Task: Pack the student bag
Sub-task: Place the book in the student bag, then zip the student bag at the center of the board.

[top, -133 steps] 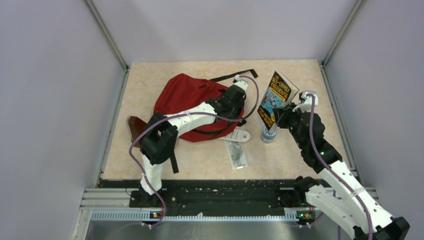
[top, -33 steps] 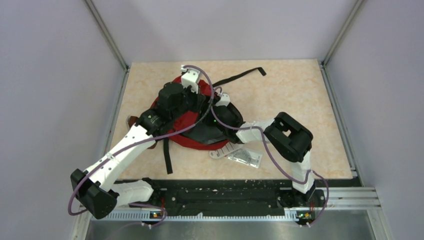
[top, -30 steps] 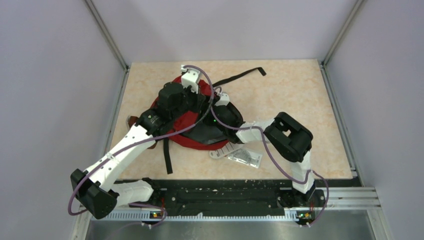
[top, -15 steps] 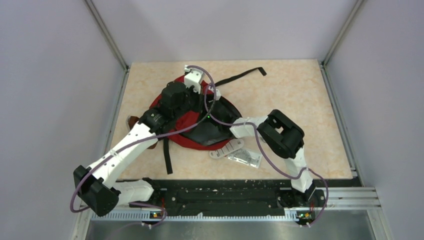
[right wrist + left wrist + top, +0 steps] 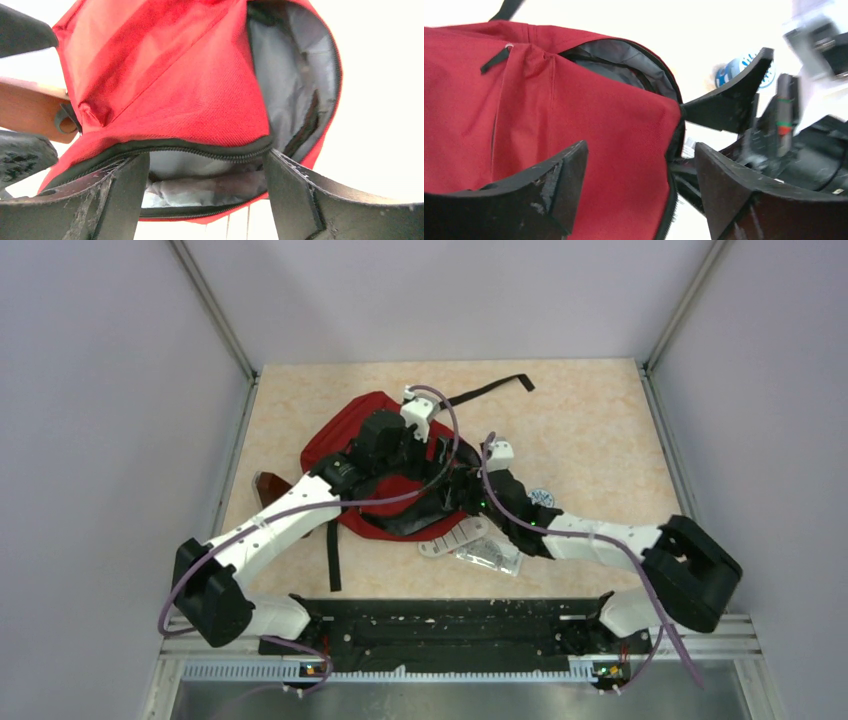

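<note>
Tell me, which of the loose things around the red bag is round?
The blue-and-white container on the table right of the student bag. The white strip, clear packet and brown pouch are flat, not round.

left claw (image 5: 640, 147), right claw (image 5: 206, 154), both agape
</note>
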`<state>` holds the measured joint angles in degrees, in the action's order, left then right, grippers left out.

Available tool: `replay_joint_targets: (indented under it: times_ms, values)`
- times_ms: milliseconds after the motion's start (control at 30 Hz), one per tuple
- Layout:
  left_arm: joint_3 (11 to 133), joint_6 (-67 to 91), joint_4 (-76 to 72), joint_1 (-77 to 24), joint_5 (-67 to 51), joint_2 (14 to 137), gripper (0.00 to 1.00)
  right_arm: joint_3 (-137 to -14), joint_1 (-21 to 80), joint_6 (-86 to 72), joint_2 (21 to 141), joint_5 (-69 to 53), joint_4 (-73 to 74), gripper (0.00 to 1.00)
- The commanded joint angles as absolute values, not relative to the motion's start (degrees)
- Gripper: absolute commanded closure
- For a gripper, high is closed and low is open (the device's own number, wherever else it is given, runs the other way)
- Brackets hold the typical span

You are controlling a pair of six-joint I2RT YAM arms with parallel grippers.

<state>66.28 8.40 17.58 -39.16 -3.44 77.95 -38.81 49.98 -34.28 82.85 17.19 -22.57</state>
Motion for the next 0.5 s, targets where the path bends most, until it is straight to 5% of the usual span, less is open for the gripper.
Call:
replay_joint_targets:
  times_ms: [0,267,467]
  values:
    - [62.1,16.56,16.1,-39.46,-3.0,69.59,0.15,-37.64,49.32,-29.71,73.13,24.43,-14.65,0.18]
    - [46.67,30.37,20.19,-38.19,14.22,52.38,0.03,-34.9,48.98,-26.15,60.06,32.36,-4.91,0.15]
    - [40.16,33.5,22.55,-27.93,11.91,48.82,0.02,-32.2,48.96,-25.9,53.73,30.32,-5.18,0.14]
